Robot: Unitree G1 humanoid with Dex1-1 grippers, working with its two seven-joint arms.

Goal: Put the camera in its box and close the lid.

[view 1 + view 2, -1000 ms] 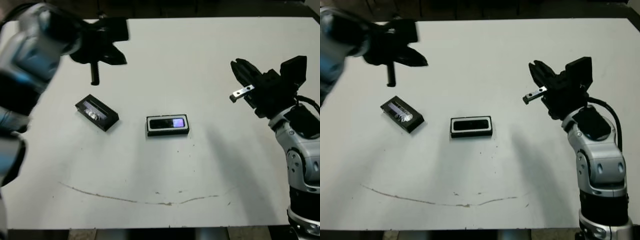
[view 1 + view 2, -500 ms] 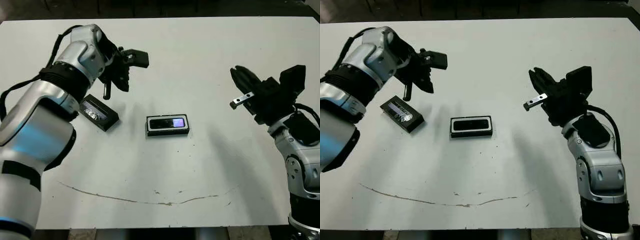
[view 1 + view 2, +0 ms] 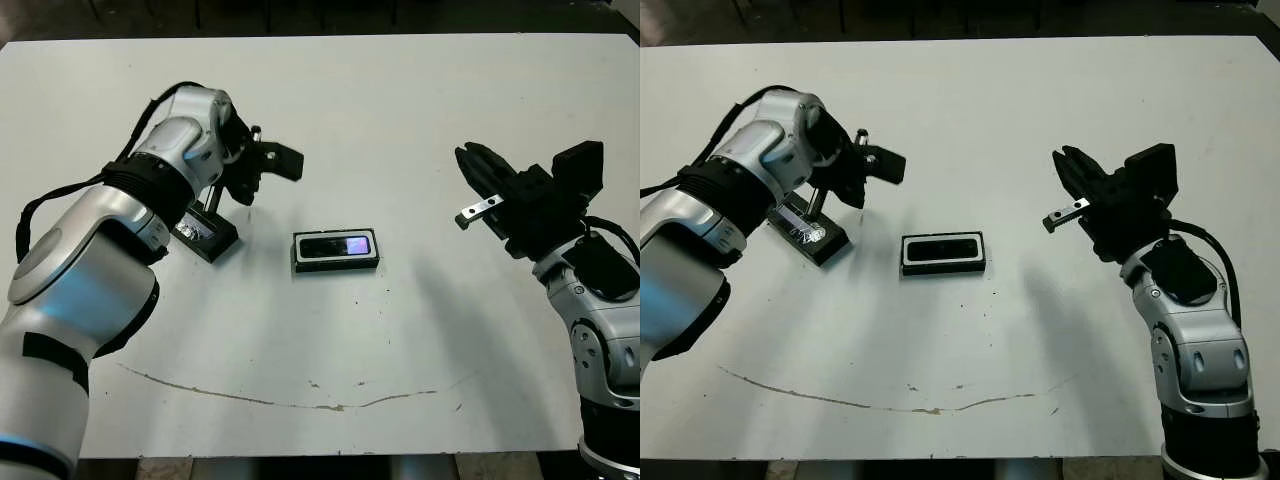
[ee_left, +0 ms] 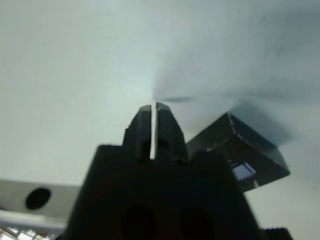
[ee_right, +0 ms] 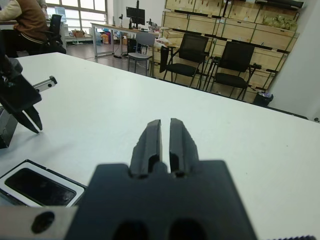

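left gripper [image 4: 154, 111] pinched closed, empty, lid [image 3: 204, 231] just beside | right gripper [image 5: 165, 129] closed, empty | camera [image 3: 337, 246] in box [image 3: 336, 264], between grippers

White worktop [image 3: 400, 110], marked by a thin brown line [image 3: 270, 400]. Beyond: black chairs [image 5: 231, 64], wooden crates [image 5: 235, 25], bright windows [image 5: 80, 4], seated person [image 5: 25, 25].

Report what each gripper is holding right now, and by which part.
Nothing is held. The left gripper is shut and empty beside the lid; the right gripper is shut and empty, away from the box.
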